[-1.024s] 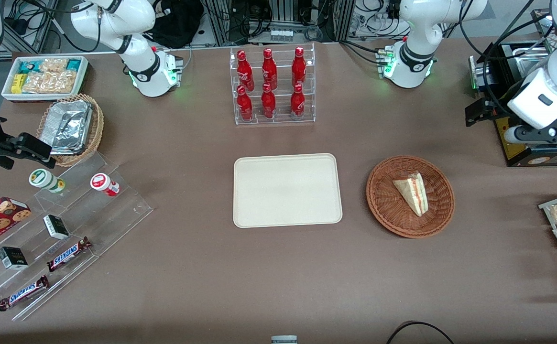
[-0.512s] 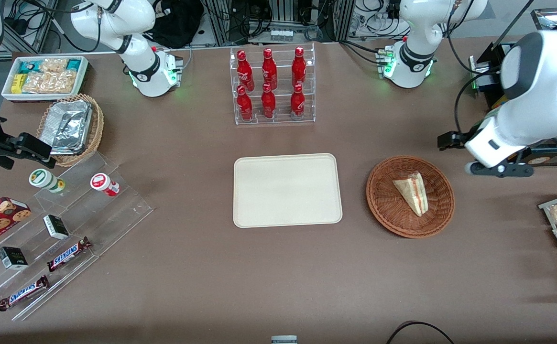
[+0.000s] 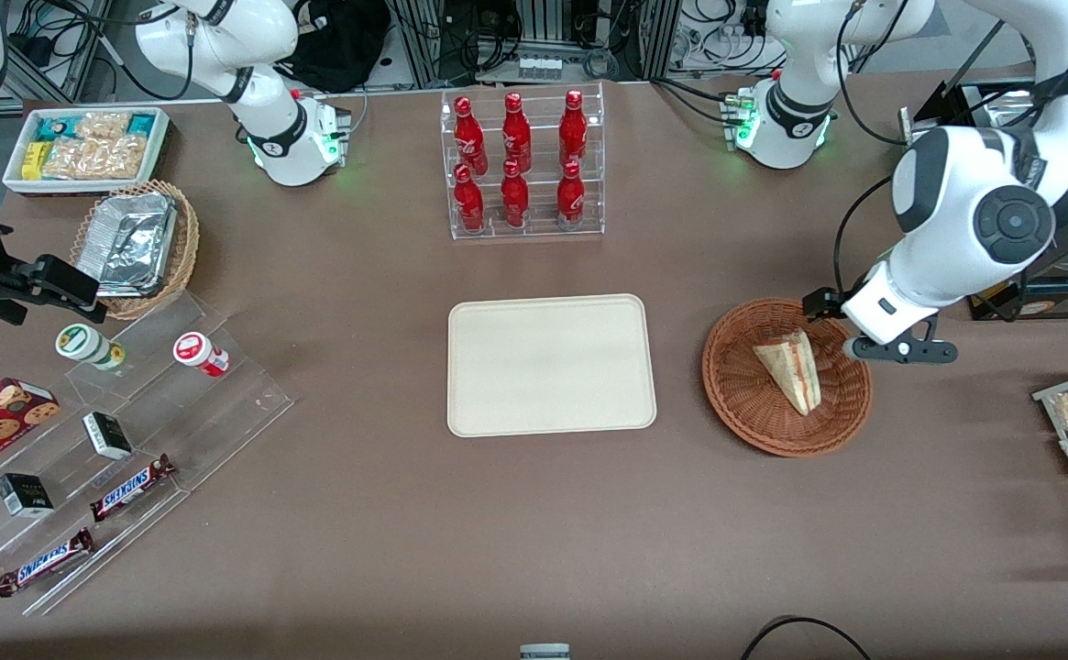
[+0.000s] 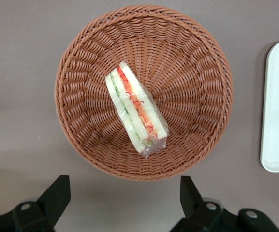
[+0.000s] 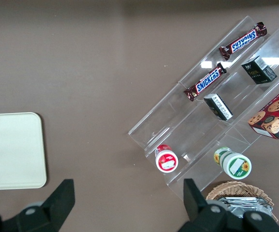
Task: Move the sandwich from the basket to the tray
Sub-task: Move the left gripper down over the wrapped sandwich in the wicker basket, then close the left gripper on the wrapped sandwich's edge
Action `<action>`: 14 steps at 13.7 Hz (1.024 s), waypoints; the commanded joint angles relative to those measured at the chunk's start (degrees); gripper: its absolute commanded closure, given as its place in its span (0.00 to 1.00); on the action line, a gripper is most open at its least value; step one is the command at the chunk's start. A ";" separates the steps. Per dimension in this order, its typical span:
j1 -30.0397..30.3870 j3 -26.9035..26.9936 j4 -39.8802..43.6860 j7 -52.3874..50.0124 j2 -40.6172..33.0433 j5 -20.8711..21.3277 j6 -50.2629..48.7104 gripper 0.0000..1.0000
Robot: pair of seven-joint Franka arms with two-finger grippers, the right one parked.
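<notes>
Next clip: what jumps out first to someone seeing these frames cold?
The sandwich lying in the round wicker basket, with the left arm's gripper open and hovering above the basket's rim. Beside the basket, toward the parked arm's end, lies the cream tray, with nothing on it. Farther from the front camera stands a rack of red bottles.

The gripper (image 4: pixel 122 193) is cut off below its spread fingers (image 4: pixel 57 193) (wrist view), as is the tray (image 4: pixel 277 106).

End effector (image 4: pixel 122 193) above basket (image 3: pixel 743 385), unobstructed.
</notes>
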 commanded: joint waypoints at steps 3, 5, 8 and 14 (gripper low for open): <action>-1.02 0.14 -8.98 -10.00 -0.98 0.40 12.52 0.00; -1.02 0.14 -9.25 -17.45 -0.80 0.40 12.88 0.00; -2.51 0.06 -9.86 -31.95 1.21 0.40 16.56 0.00; -2.51 0.06 -11.01 -41.93 4.91 0.40 22.19 0.00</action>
